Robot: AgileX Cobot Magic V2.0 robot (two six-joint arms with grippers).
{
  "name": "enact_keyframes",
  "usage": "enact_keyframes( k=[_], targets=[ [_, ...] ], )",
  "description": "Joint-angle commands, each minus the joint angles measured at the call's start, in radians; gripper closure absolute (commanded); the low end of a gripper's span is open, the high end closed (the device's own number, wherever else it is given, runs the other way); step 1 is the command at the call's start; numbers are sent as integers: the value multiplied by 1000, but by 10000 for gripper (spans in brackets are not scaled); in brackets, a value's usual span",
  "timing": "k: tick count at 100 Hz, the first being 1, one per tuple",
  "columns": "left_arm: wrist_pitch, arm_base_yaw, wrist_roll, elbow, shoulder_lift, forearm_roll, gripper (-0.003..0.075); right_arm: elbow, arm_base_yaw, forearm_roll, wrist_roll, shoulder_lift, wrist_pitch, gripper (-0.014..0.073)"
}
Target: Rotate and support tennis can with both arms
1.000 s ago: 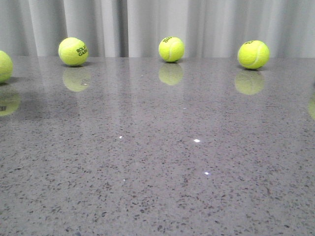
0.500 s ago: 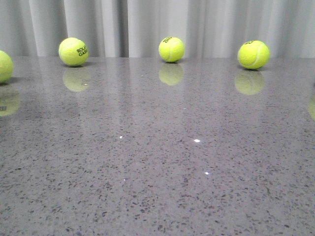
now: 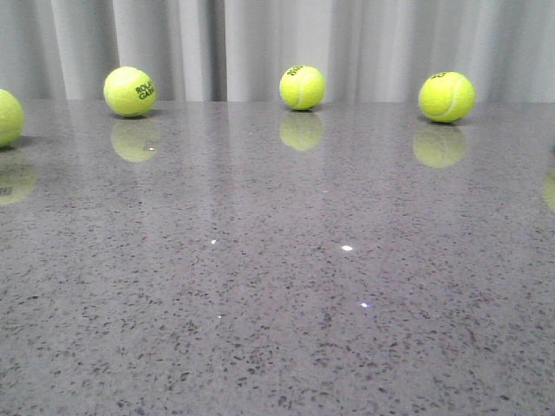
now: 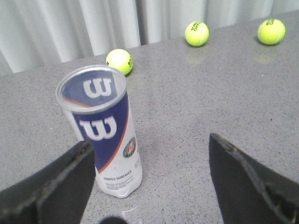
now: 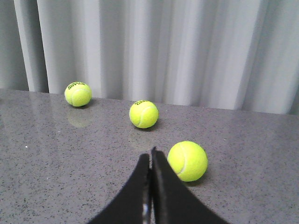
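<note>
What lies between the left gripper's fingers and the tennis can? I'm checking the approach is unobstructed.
Only bare table, per the left wrist view: the left gripper is open, the tennis can upright just ahead.

Left gripper (image 4: 149, 186) is sitting with its jaws spread wide, both black fingers (image 4: 51, 186) showing in its wrist view, nothing touching either pad. It's hovering above the table surface, tilted down toward it. Right gripper (image 5: 150, 186) is pinched closed, its two fingers (image 5: 135, 196) pressed flat together with only a thin seam between them, nothing in between. It's pointing roughly level across the surface toward the far edge. Neither arm is showing in the front view.
</note>
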Motion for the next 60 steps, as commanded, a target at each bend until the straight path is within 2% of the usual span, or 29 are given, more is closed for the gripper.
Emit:
enact_keyframes(
  k=[1, 22, 35, 45, 60],
  targets=[
    [-169, 0, -29, 92, -70, -7, 227, -23, -6, 6, -3, 7, -88, 662],
    [-467, 0, -29, 381, -227, -3, 227, -23, -6, 6, -3, 7, -88, 662],
    [-660, 0, -29, 502, -254, -10, 228, -23, -6, 6, -3, 7, -88, 662],
    [-738, 0, -29, 548, -254, -14, 228, -23, -6, 6, -3, 7, -88, 662],
    [-761, 0, -29, 563, -254, -14, 230, -23, -6, 6, -3, 7, -88, 662]
  ],
)
